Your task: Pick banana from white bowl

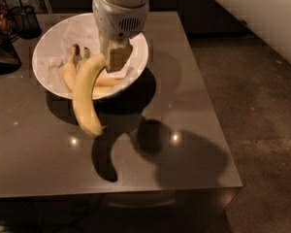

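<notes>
Dim room, glossy brown table (184,144). Far left there's a dark mesh cup (26,18), then the white bowl (43,47) with a couple of shorter bananas (68,74) lying in it. The banana (85,98) hangs with its stem end pinched by the gripper (114,59) over the bowl's right side. Its long axis runs down and left from the gripper, so the tip dangles past the near rim. Straight up looks like the safest way out, I'd say.
</notes>
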`<state>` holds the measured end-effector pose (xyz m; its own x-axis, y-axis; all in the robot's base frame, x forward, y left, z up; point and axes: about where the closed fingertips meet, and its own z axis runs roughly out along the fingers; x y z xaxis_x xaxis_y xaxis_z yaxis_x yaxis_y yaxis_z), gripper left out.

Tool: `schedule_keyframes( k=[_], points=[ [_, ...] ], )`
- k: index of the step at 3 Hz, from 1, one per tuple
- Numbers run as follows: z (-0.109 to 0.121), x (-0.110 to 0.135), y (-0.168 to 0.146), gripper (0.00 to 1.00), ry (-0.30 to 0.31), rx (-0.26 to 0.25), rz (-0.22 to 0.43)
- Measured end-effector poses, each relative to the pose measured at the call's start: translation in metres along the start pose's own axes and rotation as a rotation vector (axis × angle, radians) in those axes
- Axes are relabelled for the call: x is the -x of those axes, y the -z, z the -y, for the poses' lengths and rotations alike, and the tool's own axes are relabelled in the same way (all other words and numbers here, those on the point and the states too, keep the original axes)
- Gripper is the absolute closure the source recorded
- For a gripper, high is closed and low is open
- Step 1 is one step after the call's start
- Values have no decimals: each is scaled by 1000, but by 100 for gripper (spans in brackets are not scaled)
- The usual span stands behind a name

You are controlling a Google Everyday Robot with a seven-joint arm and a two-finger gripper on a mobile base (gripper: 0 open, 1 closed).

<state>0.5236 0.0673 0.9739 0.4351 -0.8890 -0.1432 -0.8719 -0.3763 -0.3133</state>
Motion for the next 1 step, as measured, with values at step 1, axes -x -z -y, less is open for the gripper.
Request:
schedule_keyframes(
  k=[1],
  points=[
    [0, 0, 0, 100, 0, 0, 0]
  ],
)
